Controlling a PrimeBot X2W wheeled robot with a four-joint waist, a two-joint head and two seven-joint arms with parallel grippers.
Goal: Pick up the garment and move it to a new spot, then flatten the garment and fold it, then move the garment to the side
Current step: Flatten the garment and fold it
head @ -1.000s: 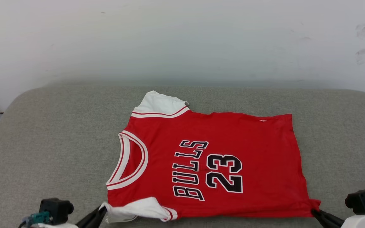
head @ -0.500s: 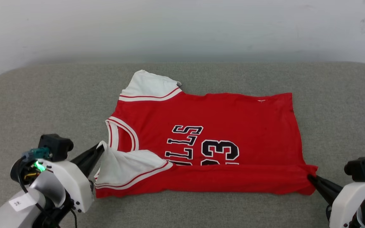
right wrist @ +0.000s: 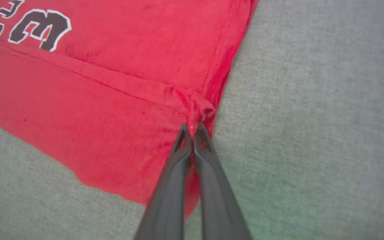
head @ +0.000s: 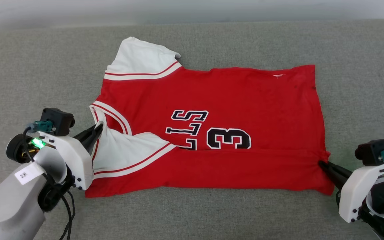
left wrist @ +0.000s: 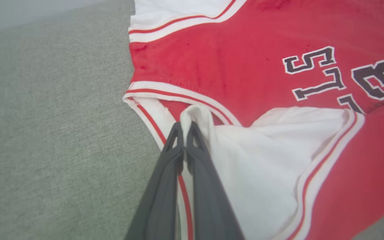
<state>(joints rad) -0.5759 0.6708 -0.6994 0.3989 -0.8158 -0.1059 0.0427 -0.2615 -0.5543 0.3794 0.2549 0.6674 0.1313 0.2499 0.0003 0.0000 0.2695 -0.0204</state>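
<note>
Red garment (head: 245, 96) edge pinched by L pincer (head: 99, 126), R pincer (head: 320, 163).

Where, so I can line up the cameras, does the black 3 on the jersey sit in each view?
Head view: the 3 sits just right of centre.
Left wrist view: the 3 at the right edge, upper half.
Right wrist view: the 3 at top left.
Shared landmark: the folded-over red flap bordering it.
</note>
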